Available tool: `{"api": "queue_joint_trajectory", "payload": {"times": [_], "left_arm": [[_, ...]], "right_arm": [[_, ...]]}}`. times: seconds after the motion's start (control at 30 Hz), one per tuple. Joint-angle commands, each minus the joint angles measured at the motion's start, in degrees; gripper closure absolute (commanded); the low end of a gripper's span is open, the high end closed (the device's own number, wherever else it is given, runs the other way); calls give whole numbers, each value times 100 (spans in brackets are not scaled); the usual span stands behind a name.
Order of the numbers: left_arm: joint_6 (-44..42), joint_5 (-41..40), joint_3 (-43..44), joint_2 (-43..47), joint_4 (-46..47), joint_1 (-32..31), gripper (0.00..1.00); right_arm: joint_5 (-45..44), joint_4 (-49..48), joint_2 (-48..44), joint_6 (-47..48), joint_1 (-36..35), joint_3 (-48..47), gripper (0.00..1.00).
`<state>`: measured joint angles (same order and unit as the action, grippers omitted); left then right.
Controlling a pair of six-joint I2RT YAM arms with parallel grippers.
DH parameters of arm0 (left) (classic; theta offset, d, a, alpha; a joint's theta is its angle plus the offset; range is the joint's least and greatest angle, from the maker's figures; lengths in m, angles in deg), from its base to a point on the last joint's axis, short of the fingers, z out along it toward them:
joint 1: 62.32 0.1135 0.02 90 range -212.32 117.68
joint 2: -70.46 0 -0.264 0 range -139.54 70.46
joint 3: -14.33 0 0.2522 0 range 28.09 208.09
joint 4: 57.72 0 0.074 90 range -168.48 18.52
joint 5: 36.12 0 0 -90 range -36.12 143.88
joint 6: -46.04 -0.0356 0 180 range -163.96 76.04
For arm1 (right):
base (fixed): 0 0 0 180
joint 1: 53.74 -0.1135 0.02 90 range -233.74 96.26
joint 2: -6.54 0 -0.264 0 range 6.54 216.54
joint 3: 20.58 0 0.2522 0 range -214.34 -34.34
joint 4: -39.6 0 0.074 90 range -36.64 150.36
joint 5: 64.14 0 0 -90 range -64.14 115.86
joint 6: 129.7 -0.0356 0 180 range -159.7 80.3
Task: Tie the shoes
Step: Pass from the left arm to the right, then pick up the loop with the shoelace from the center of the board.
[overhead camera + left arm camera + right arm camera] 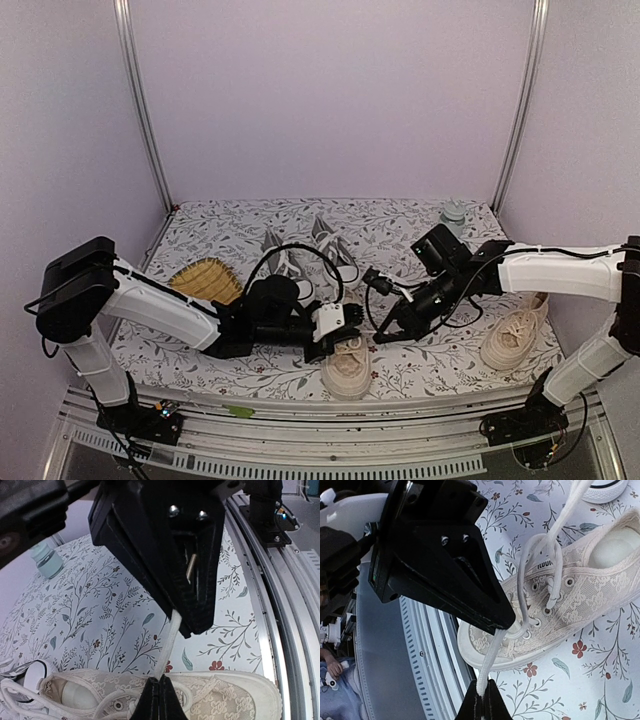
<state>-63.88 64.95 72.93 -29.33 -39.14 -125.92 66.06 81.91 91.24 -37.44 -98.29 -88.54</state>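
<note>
While the 2 sets of fingers crowd over it in the top view, the middle of the near cream shoe (pixel 347 372) is covered. The spot where its lace is pinched cannot be made out from above. This shoe lies at the middle of the flowered surface (pixel 440 365), close to the near edge, with its toe toward the near rail. In the left wrist view its lower part is cut off by the frame. In the right wrist view its heel runs out at the right edge.

The left fingers (pixel 151 705) are closed tight on the white lace (pixel 489 662). The right fingers (pixel 470 707) are closed on the same lace just beside them. Between the 2 grips, 1 short, straight stretch of lace runs above the shoe. The rest of the lace lies in loose loops over the eyelets. A small tab on the tongue carries dark letters, too blurred to read.

The second cream shoe (pixel 515 335) lies well apart to the right, its far end hidden by the right arm. The 2 grey shoes (pixel 286 258) lie side by side farther back at the middle, and a black cable crosses in front of the left one. A woven tan object (pixel 207 281) on the left is partly hidden by the left arm. A pale bottle (pixel 453 213) stands at the far right.
</note>
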Motion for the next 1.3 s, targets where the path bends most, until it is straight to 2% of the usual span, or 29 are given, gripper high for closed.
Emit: {"api": "queue_joint_trajectory", "payload": {"times": [0.0,0.1,0.13,0.2,0.23,0.27,0.37,0.47,0.53,0.63,0.7,0.77,0.93,1.03,1.1,1.17,1.23,1.27], "left_arm": [[-52,-50,60,-48,138,-60,100],[-50,-44,66,6,105,-65,100],[-20,-41,81,48,64,-64,97],[101,-16,135,225,-62,-66,67],[165,41,196,362,-197,-61,58],[228,138,305,527,-393,-58,53],[474,347,558,970,-997,16,48],[1045,455,509,1230,-975,394,38],[1630,388,502,1205,-949,702,33],[2106,219,631,957,-1098,1064,20],[2168,240,787,753,-1230,1159,18],[2102,380,1012,511,-1344,1171,18],[2114,730,1496,-92,-1603,1173,26],[2152,854,1551,-273,-1558,1168,36],[2175,836,1535,-308,-1555,1173,50],[2182,864,1473,-269,-1527,1173,69],[2200,923,1350,-164,-1445,1179,93],[2212,947,1242,-99,-1355,1180,100]], "right_arm": [[-59,29,-291,-17,17,18,99],[-238,129,-370,35,14,-1,99],[-295,154,-384,51,16,-5,99],[-367,253,-385,88,17,-12,99],[-389,300,-375,117,17,-30,99],[-396,344,-357,137,17,-39,99],[-397,384,-337,201,17,-44,99],[-404,379,-300,243,14,-60,99],[-412,423,-253,270,17,-87,99],[-445,464,-234,308,17,-93,100],[-461,465,-245,310,15,-96,99],[-473,467,-258,306,10,-95,99],[-548,499,-254,278,16,-76,99],[-601,552,-281,237,13,-81,100],[-684,614,-312,194,25,-79,99],[-808,675,-376,113,78,-77,99],[-919,781,-412,-94,304,-116,99],[-903,826,-462,-194,491,-111,99]]}}
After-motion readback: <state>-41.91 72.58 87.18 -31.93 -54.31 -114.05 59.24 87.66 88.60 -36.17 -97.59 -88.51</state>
